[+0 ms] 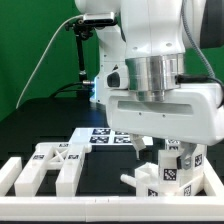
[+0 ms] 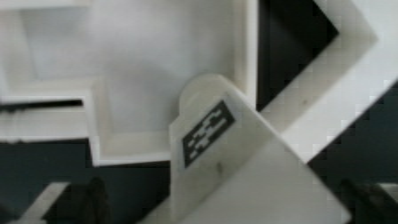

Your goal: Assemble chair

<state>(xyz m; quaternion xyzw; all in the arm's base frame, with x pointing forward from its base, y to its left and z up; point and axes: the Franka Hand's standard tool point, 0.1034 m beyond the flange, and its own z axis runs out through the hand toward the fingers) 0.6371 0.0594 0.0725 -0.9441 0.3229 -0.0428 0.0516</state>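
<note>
- Exterior view: you are seeing the gripper [image 1: 162,150] hanging low over the table at the exterior view's right, with its jaws pointing down and standing wide.
- A tagged post [image 1: 172,172] of the chair is standing between the fingers, at 6 o'clock from the palm. Its long axis appears to be running 12 to 6, in line with the fingers.
- Some other chair pieces [image 1: 50,165] are lying at about 9 o'clock from the gripper, well apart from it, just inside the rail [image 1: 100,208].
- Wrist view: you are looking down along the post, with its tag facing the camera and the dark fingers [image 2: 75,205] flanking it.
- Dark table is showing between the post and at least one finger, so I am judging that the jaws are clamping nothing. The picture is blurred, so take that with care.
- The white shapes beyond the post are too blurred to name.
- The coming move is turning on this: the post is sitting off-centre under the gripper and upright. Any pull-away is probably needing to go straight toward 12, so that neither finger is knocking it over.
</note>
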